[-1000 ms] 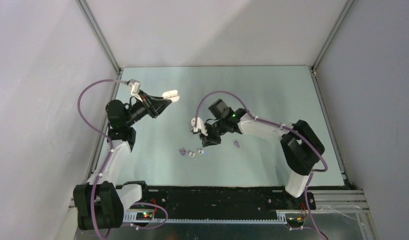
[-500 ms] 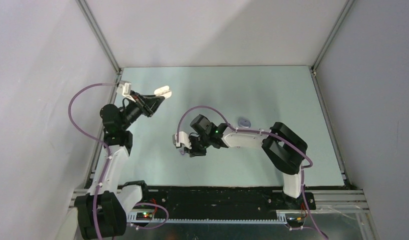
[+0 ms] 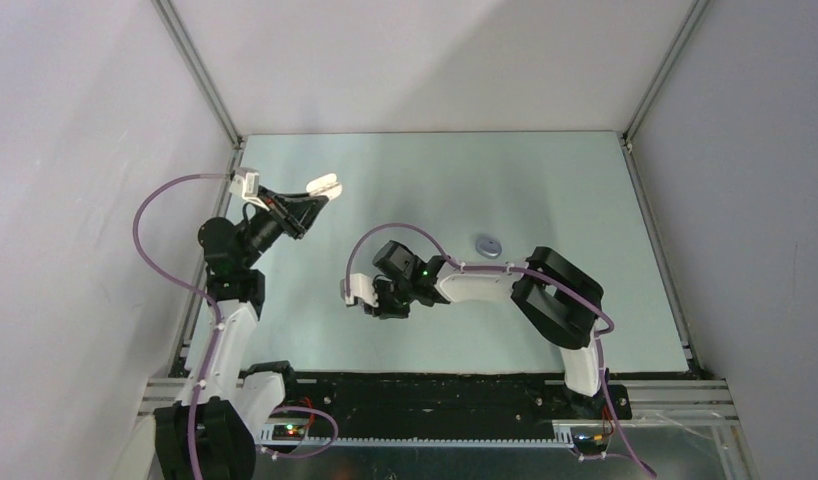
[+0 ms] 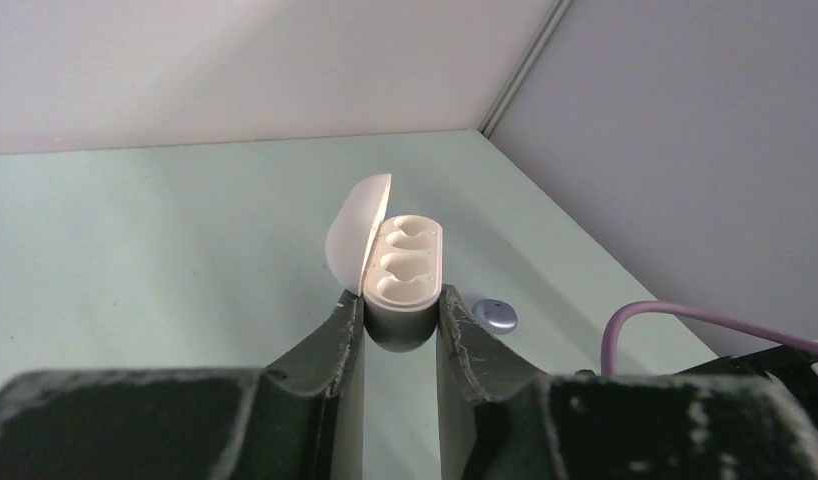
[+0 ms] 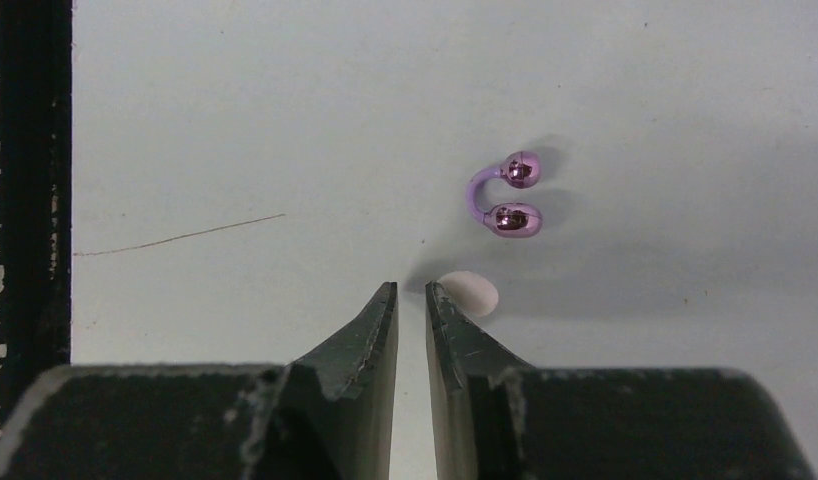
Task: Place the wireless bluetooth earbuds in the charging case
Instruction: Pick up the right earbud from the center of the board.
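Now, your left gripper [image 4: 401, 296] is clamped on the white charging case [image 4: 403, 268], lid tipped open, lifted off the table [image 3: 545, 190]. Your right gripper [image 5: 410, 288] sits low, jaws a sliver apart, gripping nothing. A white earbud [image 5: 470, 293] lies just beside one fingertip, a purple earbud [image 5: 505, 197] near it. Only that wrist view catches the buds; overhead shows a purple case [image 3: 488, 245] lying well apart

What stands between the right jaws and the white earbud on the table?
Nothing visible. The white earbud lies on the table just off the tips of the right jaws, to one side of their narrow gap and partly hidden by one tip. The purple earbud lies farther on, apart from it.
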Robot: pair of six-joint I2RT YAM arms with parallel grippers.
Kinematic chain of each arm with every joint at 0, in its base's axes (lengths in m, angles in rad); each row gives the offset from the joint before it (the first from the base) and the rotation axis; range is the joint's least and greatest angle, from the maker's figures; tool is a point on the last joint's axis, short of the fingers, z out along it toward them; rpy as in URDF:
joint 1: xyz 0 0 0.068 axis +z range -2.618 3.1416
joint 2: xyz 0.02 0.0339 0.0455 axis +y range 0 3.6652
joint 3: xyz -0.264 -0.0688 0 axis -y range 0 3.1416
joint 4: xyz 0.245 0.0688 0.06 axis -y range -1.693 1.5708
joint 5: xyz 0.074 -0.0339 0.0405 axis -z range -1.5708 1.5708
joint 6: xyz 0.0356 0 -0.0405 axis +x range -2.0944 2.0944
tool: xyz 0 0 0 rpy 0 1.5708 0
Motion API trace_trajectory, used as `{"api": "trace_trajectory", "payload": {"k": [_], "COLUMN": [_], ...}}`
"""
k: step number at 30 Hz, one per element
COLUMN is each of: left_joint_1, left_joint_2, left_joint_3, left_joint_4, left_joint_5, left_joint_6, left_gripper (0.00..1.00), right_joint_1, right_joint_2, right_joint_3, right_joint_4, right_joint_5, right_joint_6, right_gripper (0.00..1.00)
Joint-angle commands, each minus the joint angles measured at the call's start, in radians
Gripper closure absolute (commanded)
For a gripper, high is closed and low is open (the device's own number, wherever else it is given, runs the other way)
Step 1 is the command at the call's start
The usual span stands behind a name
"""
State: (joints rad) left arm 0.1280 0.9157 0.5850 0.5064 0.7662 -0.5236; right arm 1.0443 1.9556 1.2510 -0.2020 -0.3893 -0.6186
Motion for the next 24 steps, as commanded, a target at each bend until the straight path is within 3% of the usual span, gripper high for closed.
{"api": "trace_trajectory", "payload": {"k": [1, 17, 24], "left_joint_1": [0.012, 0.012, 0.012], "left_joint_2": [-0.017, 0.011, 0.024], "left_joint_3": [-0.009, -0.013, -0.007], "left_joint_4": [0.035, 0.083, 0.086], "left_joint_5": [0.005, 0.002, 0.000], "left_joint_6": [-0.002, -0.020, -0.022], "left_gripper": [1.00, 1.00, 1.00], "right_joint_1": [0.010, 0.006, -0.001], "right_joint_2": [0.014, -0.001, -0.011], "right_joint_3": [0.003, 0.003, 0.002], "right_joint_4": [0.047, 0.069, 0.092], "right_joint_5": [0.061, 0.174, 0.232], "right_joint_6": [0.001, 0.012, 0.028], "right_gripper": [0.79, 0.73, 0.78]}}
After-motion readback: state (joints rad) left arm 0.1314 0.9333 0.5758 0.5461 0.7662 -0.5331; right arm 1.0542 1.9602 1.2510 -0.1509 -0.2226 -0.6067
